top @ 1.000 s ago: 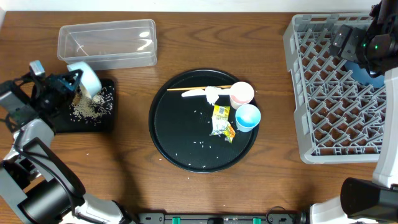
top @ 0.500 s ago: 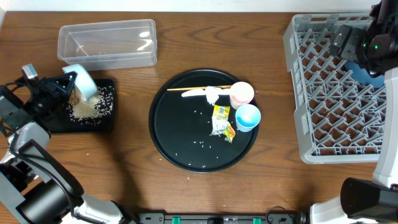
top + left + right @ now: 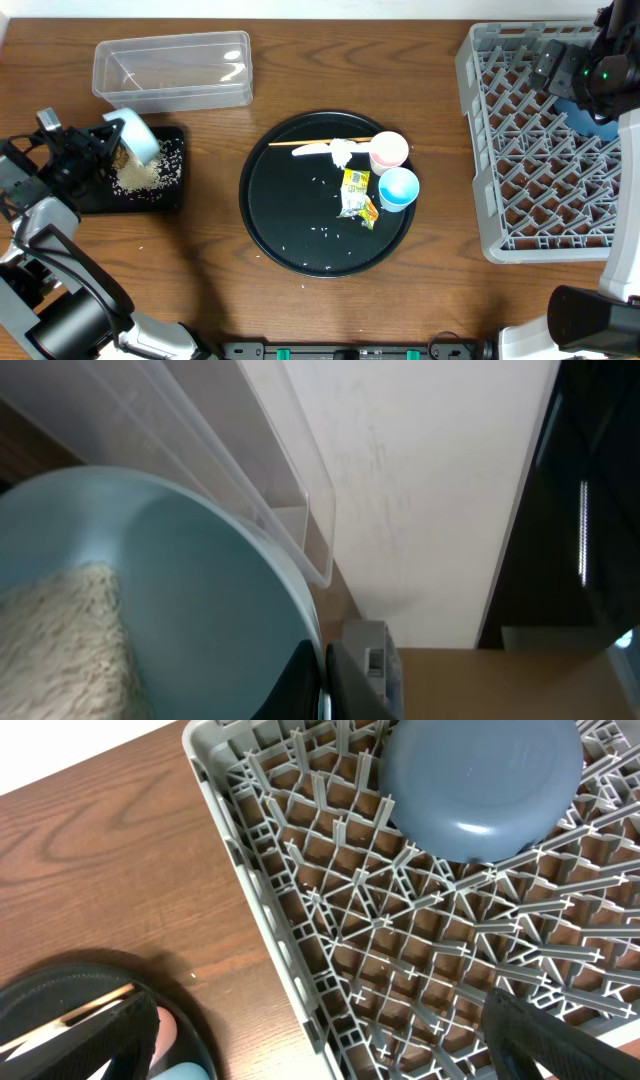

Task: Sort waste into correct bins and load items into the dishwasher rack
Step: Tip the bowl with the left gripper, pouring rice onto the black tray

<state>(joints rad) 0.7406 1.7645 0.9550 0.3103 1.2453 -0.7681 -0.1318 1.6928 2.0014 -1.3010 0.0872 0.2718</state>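
Nearest the robot's side of the table (image 3: 210,250), loose rice grains (image 3: 325,231) lie scattered over the near half of the round black tray (image 3: 255,205). A few more grains lie on the wood off to the left. Farther in on that tray, the yellow-green snack wrapper (image 3: 356,195) lies just beside the light-blue cup (image 3: 398,188), which stands upright with its mouth up. Beyond them the pink cup (image 3: 389,151) also stands mouth up. The crumpled white tissue (image 3: 342,152) lies a little to its left. A pair of wooden chopsticks (image 3: 305,143) lies across the far part of the tray, reaching toward the tissue.

To the left, the black rectangular tray (image 3: 95,195) carries a heap of rice. Above its far end, the left gripper (image 3: 110,142) is pinched tight on the rim of the light-blue bowl (image 3: 135,133). The bowl is tipped steeply, mouth toward the heap. In the left wrist view, a finger (image 3: 345,680) sits on the bowl's edge and a mass of rice clings inside, low on the left. Behind the bowl, at the far left of the table, the clear tub (image 3: 170,68) sits apart from the black tray.

On the right stands the dishwasher rack (image 3: 475,120). The dark-blue bowl (image 3: 480,780) lies bottom-up in it, under the right arm. The right gripper (image 3: 315,1010) hangs over the rack with its fingers spread wide and nothing between them.
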